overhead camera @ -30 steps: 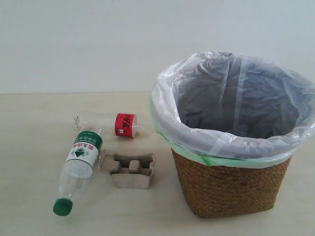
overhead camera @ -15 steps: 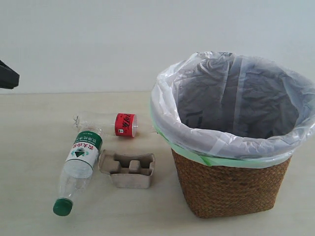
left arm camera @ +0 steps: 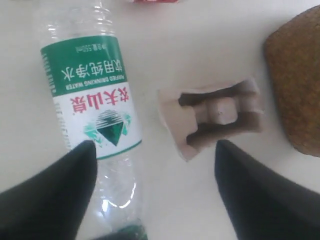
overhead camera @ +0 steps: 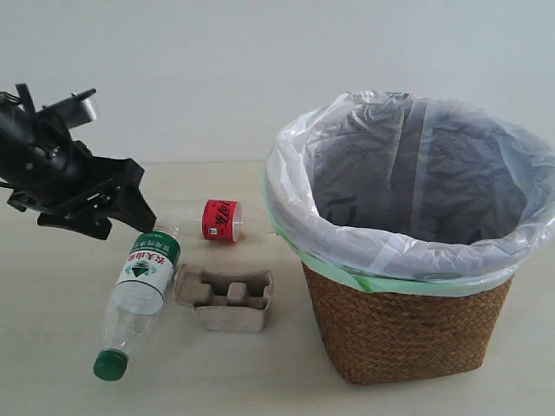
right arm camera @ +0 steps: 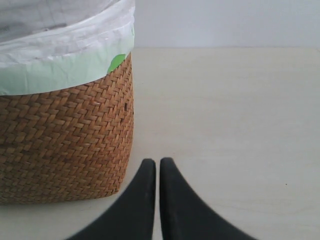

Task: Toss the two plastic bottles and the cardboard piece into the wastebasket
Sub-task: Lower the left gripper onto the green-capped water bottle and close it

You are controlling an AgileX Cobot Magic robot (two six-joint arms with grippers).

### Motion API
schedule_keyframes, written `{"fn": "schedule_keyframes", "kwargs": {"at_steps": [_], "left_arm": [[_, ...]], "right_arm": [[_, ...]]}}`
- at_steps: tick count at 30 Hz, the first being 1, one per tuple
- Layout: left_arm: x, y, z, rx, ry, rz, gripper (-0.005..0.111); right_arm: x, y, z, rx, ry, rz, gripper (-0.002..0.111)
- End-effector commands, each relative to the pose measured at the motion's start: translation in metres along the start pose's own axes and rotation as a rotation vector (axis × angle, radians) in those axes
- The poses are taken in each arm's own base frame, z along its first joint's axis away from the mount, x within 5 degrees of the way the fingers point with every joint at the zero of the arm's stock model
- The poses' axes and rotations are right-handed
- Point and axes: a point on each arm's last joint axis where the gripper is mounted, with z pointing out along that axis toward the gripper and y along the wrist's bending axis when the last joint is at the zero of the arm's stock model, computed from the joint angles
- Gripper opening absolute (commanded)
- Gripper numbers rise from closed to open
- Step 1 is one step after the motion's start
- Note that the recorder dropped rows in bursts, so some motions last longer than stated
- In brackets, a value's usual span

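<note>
The green-cap bottle (overhead camera: 139, 290) (left arm camera: 90, 95) lies flat on the table, cap toward the front. Behind it lies the red-label bottle (overhead camera: 221, 220), of which the left wrist view catches only a red sliver (left arm camera: 152, 1). The pulp cardboard piece (overhead camera: 227, 299) (left arm camera: 215, 117) sits between the green-cap bottle and the wicker wastebasket (overhead camera: 408, 329) (left arm camera: 295, 85) (right arm camera: 60, 135). My left gripper (overhead camera: 126, 224) (left arm camera: 155, 147) hangs open above the green-cap bottle's base end, holding nothing. Beside the basket's outer wall, low over the table, my right gripper (right arm camera: 157, 162) is shut and empty; the exterior view does not show it.
The pale wooden table (overhead camera: 52, 329) stretches left of and in front of the bottles. A plain white wall (overhead camera: 217, 69) stands behind. The basket's white bag liner (overhead camera: 347, 234) drapes over its rim, which rises well above the things lying on the table.
The left arm has come in from the left edge and now hangs over the green-cap bottle. Bottles, cardboard and basket have not moved.
</note>
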Motion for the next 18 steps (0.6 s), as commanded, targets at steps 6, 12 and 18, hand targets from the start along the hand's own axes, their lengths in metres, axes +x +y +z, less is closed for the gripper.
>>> {"fn": "schedule_keyframes", "kwargs": {"at_steps": [6, 12, 18], "left_arm": [[-0.003, 0.015, 0.039, -0.046, 0.039, -0.021, 0.072], [0.001, 0.022, 0.056, -0.044, 0.099, -0.046, 0.072], [0.006, 0.028, 0.063, -0.084, 0.136, -0.039, 0.072]], "right_arm": [[-0.001, 0.000, 0.000, -0.001, -0.015, -0.002, 0.000], [-0.001, 0.000, 0.000, -0.001, -0.015, -0.002, 0.000], [-0.001, 0.000, 0.000, -0.001, -0.015, -0.002, 0.000]]}}
